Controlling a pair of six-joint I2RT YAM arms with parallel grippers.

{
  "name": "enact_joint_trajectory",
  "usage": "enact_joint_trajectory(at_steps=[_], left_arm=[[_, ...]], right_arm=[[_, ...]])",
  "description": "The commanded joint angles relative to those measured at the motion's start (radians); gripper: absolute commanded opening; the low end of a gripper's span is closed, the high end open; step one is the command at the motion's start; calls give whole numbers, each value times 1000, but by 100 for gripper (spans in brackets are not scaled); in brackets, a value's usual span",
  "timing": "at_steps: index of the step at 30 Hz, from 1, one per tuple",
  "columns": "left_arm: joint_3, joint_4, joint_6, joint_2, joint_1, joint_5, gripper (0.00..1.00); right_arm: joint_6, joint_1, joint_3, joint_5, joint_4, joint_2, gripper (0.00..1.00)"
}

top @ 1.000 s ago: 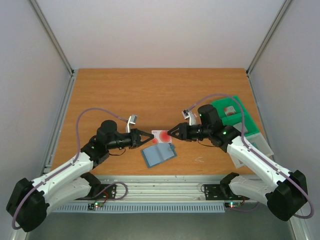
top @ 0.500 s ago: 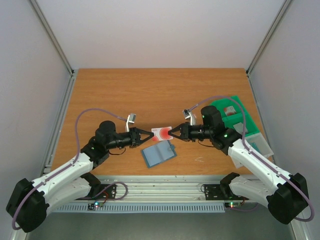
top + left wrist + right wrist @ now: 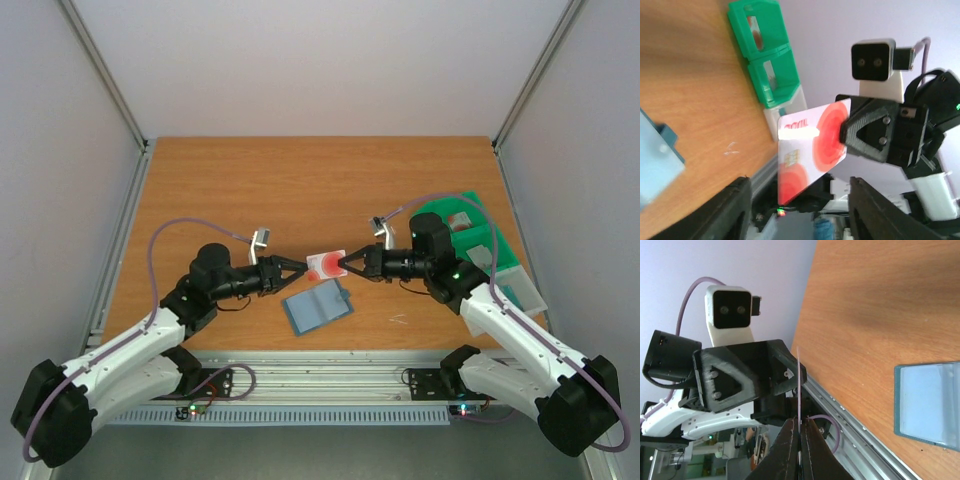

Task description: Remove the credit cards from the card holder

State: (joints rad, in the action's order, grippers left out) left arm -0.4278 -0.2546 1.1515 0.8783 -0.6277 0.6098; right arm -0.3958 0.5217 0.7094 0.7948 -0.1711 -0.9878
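A red-and-white credit card (image 3: 326, 265) hangs in the air above the table, between the two arms. My right gripper (image 3: 346, 263) is shut on its right edge. The right wrist view shows this card (image 3: 799, 385) edge-on, pinched between the right gripper's (image 3: 800, 421) tips. My left gripper (image 3: 298, 270) stands open just left of the card. In the left wrist view its jaws stand apart either side of the card (image 3: 807, 147) without touching it. The blue-grey card holder (image 3: 317, 307) lies spread flat on the table below the card, also in the right wrist view (image 3: 930, 402).
A green two-compartment bin (image 3: 470, 238) stands at the table's right edge behind my right arm, with cards in its compartments; the left wrist view shows the bin (image 3: 765, 55) too. The metal rail (image 3: 330, 372) runs along the near edge.
My right gripper closed on the card's right edge. My left gripper then opened and let the card go. The card has lifted slightly, and my right arm has risen with it.
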Motion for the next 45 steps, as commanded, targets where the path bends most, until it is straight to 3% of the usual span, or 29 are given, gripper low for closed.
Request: enact_joint_trajectory(at_steps=[1, 3, 4, 5, 13, 17, 21, 28, 35, 45], left_arm=[[-12, 65, -54, -46, 2, -48, 63], [-28, 125, -82, -56, 2, -60, 76], [-35, 149, -103, -60, 2, -65, 93], [-40, 172, -116, -63, 2, -70, 99], [-68, 346, -228, -54, 2, -128, 99], [-121, 579, -292, -42, 3, -259, 99], [-149, 687, -368, -39, 6, -359, 99], [-134, 719, -446, -80, 8, -426, 99], [-214, 783, -553, -69, 8, -452, 99], [-191, 731, -592, -42, 9, -442, 99]], right_arm=[[-6, -10, -5, -48, -5, 25, 1], [1, -14, 2, -81, -29, 30, 1], [2, -17, 6, -100, -38, 33, 1], [6, -20, 8, -123, -46, 36, 1], [22, -56, 30, -325, -81, 3, 1], [15, -102, 49, -376, -96, -44, 1], [13, -166, 60, -400, -84, -91, 1], [40, -315, 102, -463, -107, -179, 1], [43, -476, 145, -518, -118, -250, 1], [84, -581, 191, -745, -161, -279, 1]])
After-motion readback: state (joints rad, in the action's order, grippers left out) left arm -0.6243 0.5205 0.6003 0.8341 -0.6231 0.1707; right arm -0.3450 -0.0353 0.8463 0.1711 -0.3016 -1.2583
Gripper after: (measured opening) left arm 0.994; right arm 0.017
